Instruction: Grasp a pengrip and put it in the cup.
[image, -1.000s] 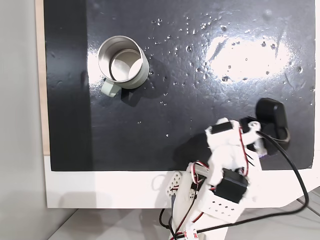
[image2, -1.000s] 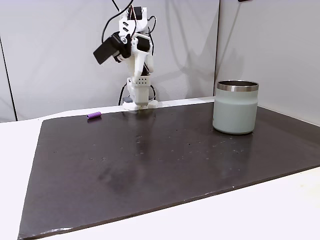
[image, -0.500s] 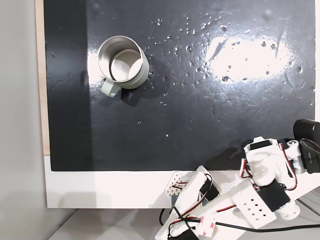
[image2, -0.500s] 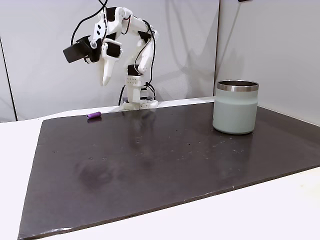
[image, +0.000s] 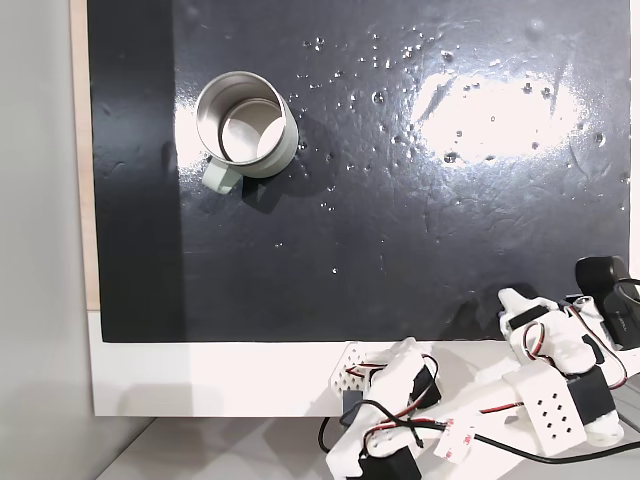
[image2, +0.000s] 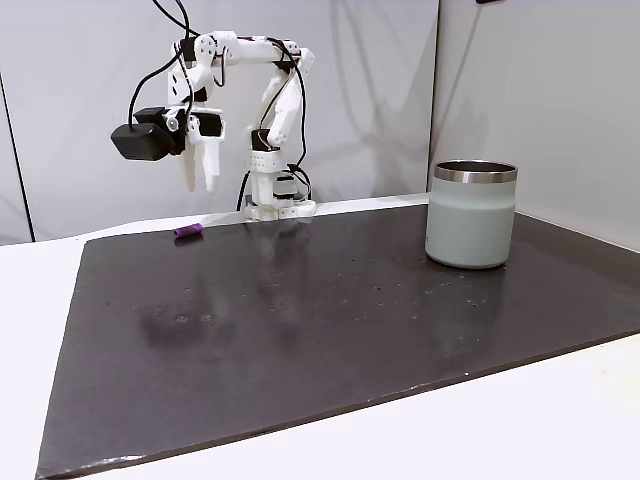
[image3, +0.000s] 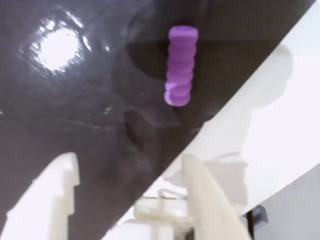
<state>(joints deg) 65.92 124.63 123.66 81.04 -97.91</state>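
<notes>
Hanging above the far left part of the mat (image2: 300, 320) in a fixed view, the gripper (image2: 199, 182) points its two white fingers straight down, jaws parted with a clear gap and nothing between them. Pengrip (image2: 187, 231): small purple ribbed tube, lying flat on the dark mat near its far edge, below and just left of the fingertips, not touched. In the wrist view the pengrip (image3: 181, 65) lies ahead of the gripper (image3: 132, 172), close to where the mat meets the white table (image3: 280, 125); one finger (image3: 52, 200) stands at lower left, the other at lower right, well apart. Cup (image2: 471, 214): pale grey-green with a steel rim, upright on the right side of the mat, well apart from the pengrip. In a fixed view from above, the cup (image: 285, 140) sits at upper left with its stubby handle toward the near edge, interior bare; the arm (image: 545, 390) occupies the lower right corner, over the mat's edge. Mat surface: glossy, scattered with small specks.
</notes>
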